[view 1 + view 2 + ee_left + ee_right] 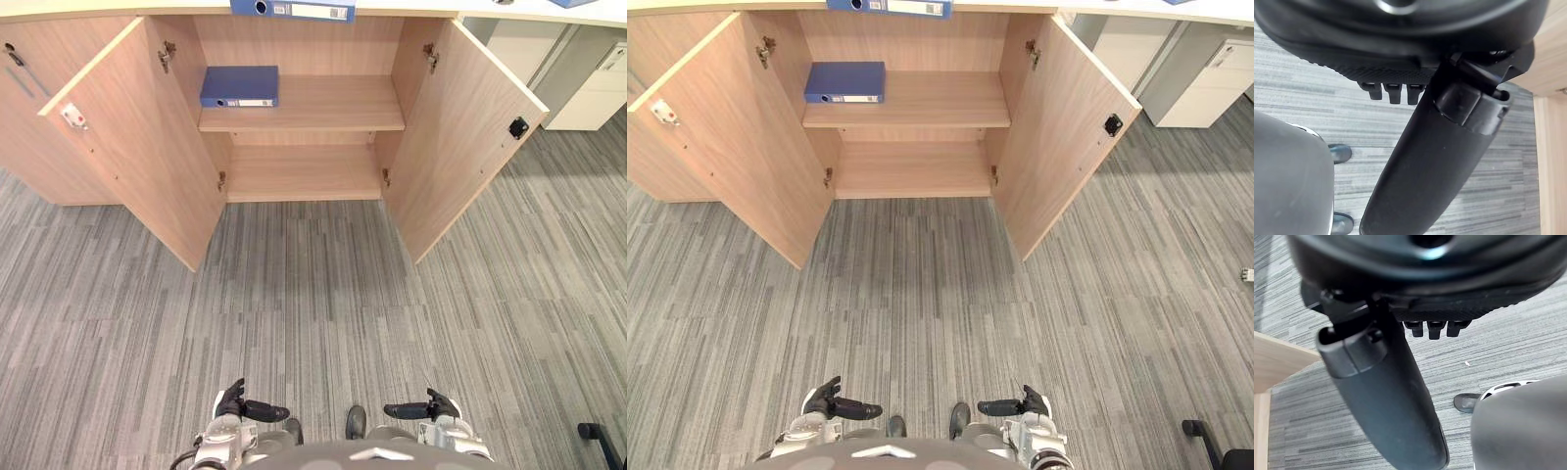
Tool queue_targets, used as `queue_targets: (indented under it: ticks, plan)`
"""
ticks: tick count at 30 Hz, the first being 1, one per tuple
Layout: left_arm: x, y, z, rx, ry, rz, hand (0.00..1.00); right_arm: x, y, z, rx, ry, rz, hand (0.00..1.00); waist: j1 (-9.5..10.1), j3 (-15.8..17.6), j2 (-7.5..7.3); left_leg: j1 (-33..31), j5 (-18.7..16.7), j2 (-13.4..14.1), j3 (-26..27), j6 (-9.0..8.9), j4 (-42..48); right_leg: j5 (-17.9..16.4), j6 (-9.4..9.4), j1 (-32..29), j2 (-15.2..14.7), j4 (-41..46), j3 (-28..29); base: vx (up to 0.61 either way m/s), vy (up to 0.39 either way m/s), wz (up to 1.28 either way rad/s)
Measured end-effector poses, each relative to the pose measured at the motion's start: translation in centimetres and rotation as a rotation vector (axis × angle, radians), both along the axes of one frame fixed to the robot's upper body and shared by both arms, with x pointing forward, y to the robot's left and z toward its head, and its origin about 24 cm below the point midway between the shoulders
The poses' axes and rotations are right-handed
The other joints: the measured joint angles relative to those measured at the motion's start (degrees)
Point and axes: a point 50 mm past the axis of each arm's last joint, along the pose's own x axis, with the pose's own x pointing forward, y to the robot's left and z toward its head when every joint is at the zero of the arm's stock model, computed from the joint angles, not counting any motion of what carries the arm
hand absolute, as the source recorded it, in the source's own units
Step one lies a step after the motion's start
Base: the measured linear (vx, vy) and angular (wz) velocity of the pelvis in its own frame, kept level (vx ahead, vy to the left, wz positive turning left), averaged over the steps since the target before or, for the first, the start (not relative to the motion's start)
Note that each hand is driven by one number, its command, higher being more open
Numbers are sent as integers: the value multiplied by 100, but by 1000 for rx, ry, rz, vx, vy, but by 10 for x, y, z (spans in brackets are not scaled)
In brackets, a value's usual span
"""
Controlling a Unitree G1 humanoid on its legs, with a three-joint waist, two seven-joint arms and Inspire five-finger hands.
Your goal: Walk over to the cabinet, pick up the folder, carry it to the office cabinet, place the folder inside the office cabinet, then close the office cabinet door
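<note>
A blue folder (240,86) lies flat on the left of the middle shelf (333,106) inside the open wooden cabinet. A second blue folder (294,9) lies on the cabinet's top, at the view's upper edge. Both doors stand wide open, the left door (137,137) and the right door (460,127) swung out towards me. My left hand (238,402) and right hand (431,406) hang low by my body, far from the cabinet, open and holding nothing. The left wrist view shows that hand's thumb (1430,161) over carpet, and the right wrist view shows the right thumb (1386,396) likewise.
Grey striped carpet (313,304) stretches between me and the cabinet. White cabinets (588,78) stand at the back right. A black chair foot (598,436) pokes in at the lower right. The lower compartment (304,171) of the cabinet holds nothing.
</note>
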Motion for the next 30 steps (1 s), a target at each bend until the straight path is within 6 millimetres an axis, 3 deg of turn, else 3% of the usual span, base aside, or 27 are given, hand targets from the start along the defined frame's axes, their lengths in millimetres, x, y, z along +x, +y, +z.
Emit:
queue_targets:
  ticks: [3,5,6,7,9,11,12,13,14,15,16,19,20,21,22,24,26,27,30]
  plan:
    - [1,3,1,0,-5,13,100,3,0,1,1,-11,0,100,1,44,-65,-1,-196,-156,81,19,271,-591,154,-544,-361,1437,-1,144,111,3]
    - [3,3,2,3,-15,12,100,12,0,5,-3,-45,2,100,-8,172,-69,195,-208,-247,58,31,247,-613,88,-976,-634,2733,-28,182,146,20]
    - [6,4,3,9,-23,3,100,17,0,7,-4,-63,2,100,-24,246,-53,348,-271,-243,-11,139,247,-597,-27,-1215,-680,3346,-81,224,88,32]
    - [10,5,4,18,-32,-8,100,20,0,8,-6,-75,12,100,-29,312,2,450,-413,-162,-149,280,229,-941,-42,-1375,-616,3577,-84,234,63,36]
    - [14,9,7,34,-42,-9,100,26,3,10,-6,-97,33,100,-39,385,-42,570,-445,-70,-289,256,117,-1186,-83,-1634,-508,3424,-153,231,-38,39]
    - [16,9,7,39,-44,-5,100,37,0,15,-15,-136,38,100,-96,529,119,756,-470,258,-394,214,-61,-1130,-140,-1939,-190,2780,-394,251,-106,31]
    - [16,9,7,39,-44,-7,100,40,-1,18,-20,-157,35,100,-125,569,159,821,-488,367,-421,143,-86,-917,-152,-1999,-58,2285,-412,292,-145,39]
    - [13,11,6,42,-34,-10,100,36,-1,16,-22,-149,33,100,-139,542,58,921,-519,358,-428,-23,-97,-305,-236,-1971,-10,1446,-333,414,-218,39]
    - [10,11,5,42,-27,-10,100,33,-2,15,-17,-145,22,100,-144,545,5,1046,-596,350,-449,-165,-112,370,-390,-1920,-56,1309,-274,398,-203,31]
    - [10,4,3,20,-22,-6,100,35,-6,16,-21,-151,-3,100,-128,595,144,1203,-667,553,-428,-343,-110,354,-566,-1852,57,1539,-397,503,-272,25]
    - [13,-2,3,0,-33,-8,100,36,-9,17,-28,-157,-16,100,-135,595,162,1174,-503,578,-405,-603,-66,142,-581,-1841,57,1595,-426,410,-222,19]
    - [15,-9,3,-26,-47,-13,100,33,-9,16,-16,-151,-44,100,-159,608,185,932,-159,634,-390,-880,472,-16,-661,-1560,72,1396,-549,360,-211,22]
    - [16,-10,4,-39,-55,16,100,28,-7,14,-9,-137,-53,100,-163,613,184,680,-28,699,-366,-1013,1360,-64,-644,-1164,84,1107,-598,449,-262,43]
    - [18,-8,5,-49,-78,78,100,23,-7,13,-13,-135,-52,100,-152,625,190,222,100,872,-334,-1016,2689,-111,-647,-708,87,834,-664,361,-209,39]
    - [19,-6,7,-54,-94,108,100,21,-7,13,-15,-139,-52,100,-132,634,192,-27,54,1017,-200,-963,3337,-136,-650,-523,118,744,-692,324,-172,24]
    - [25,-3,11,-68,-142,171,100,23,-3,15,5,-166,-71,100,2,637,209,-954,-304,1517,328,-682,4770,-278,-660,-81,203,541,-651,251,-86,-9]
    - [29,-1,14,-63,-164,178,100,24,3,14,20,-173,-73,100,30,637,204,-1464,-498,1662,590,-538,4713,-357,-613,133,206,405,-588,206,11,-23]
    - [30,-3,14,-69,-167,181,100,25,5,15,27,-174,-76,100,88,636,202,-1675,-562,1656,754,-481,4274,-368,-573,242,186,352,-465,266,96,-48]
    - [32,-3,15,-66,-173,179,100,23,9,14,33,-166,-98,100,191,625,155,-1835,-474,1354,777,-483,2619,-406,-377,478,39,187,-161,266,197,-52]
